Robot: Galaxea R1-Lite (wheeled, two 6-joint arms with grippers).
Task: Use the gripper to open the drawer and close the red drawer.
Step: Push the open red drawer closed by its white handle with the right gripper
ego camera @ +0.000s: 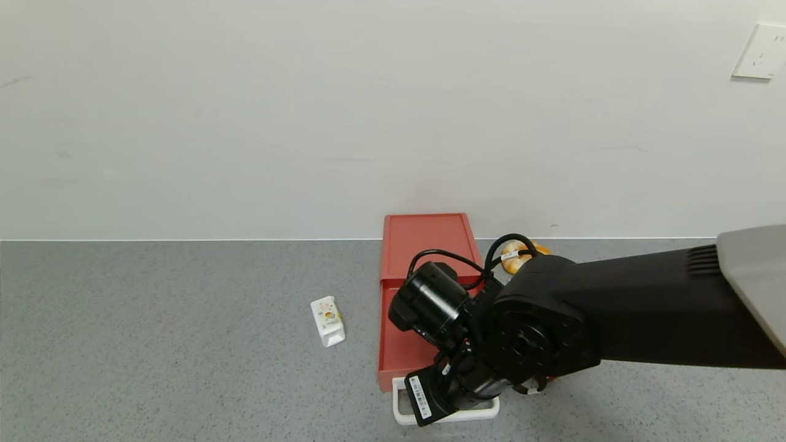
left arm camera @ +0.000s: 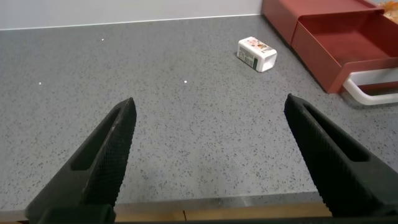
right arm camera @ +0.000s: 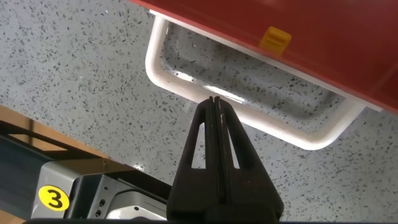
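Note:
The terracotta-red drawer box [ego camera: 427, 236] stands against the wall, and its drawer [ego camera: 399, 344] is pulled well out toward me. The white loop handle [ego camera: 402, 411] is on its front. My right gripper [ego camera: 451, 399] hangs over that handle. In the right wrist view its fingers [right arm camera: 215, 99] are pressed together with nothing between them. Their tips lie at the outer bar of the handle [right arm camera: 280, 132], below the red drawer front [right arm camera: 311, 37]. My left gripper [left arm camera: 209, 102] is open and empty, parked over the table's front edge. From there the open drawer [left arm camera: 348, 43] shows far off.
A small white carton [ego camera: 328, 320] lies on the grey table left of the drawer, and it also shows in the left wrist view [left arm camera: 257, 53]. An orange-yellow object [ego camera: 516, 253] sits by the wall behind my right arm. A yellow tab [right arm camera: 275, 38] is on the drawer front.

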